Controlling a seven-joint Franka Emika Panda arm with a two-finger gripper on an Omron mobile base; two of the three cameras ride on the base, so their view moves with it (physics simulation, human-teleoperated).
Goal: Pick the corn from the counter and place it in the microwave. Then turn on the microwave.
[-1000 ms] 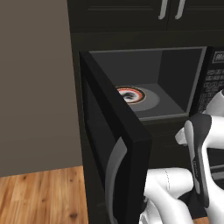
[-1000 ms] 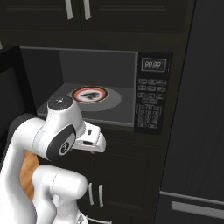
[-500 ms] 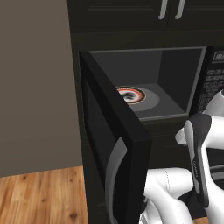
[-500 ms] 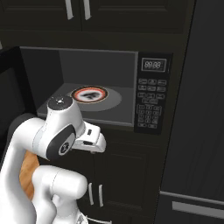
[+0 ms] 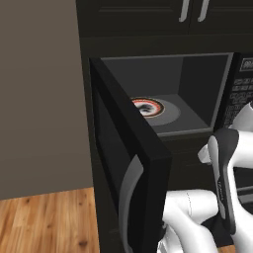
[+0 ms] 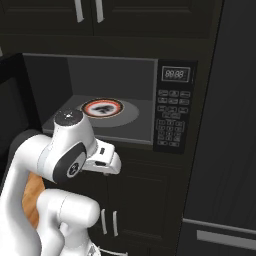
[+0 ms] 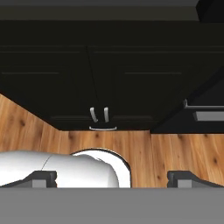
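The microwave (image 6: 172, 120) stands with its door (image 5: 123, 163) swung wide to the left, the curved silver handle (image 5: 129, 197) facing me. Inside, the red-ringed turntable plate (image 5: 148, 106) (image 6: 102, 107) lies bare on the cavity floor. The corn and the counter are out of view. My gripper (image 7: 116, 179) points down at the floor in front of the lower cabinets, level with the microwave's floor. Its dark fingertips (image 7: 43, 178) stand far apart, open, with nothing between them.
Black lower cabinet doors with paired silver handles (image 7: 99, 114) (image 6: 109, 222) sit under the microwave. Wooden floor (image 7: 166, 153) runs in front. A grey wall (image 5: 39, 99) stands left of the open door. A tall dark panel (image 6: 225, 125) rises at the right.
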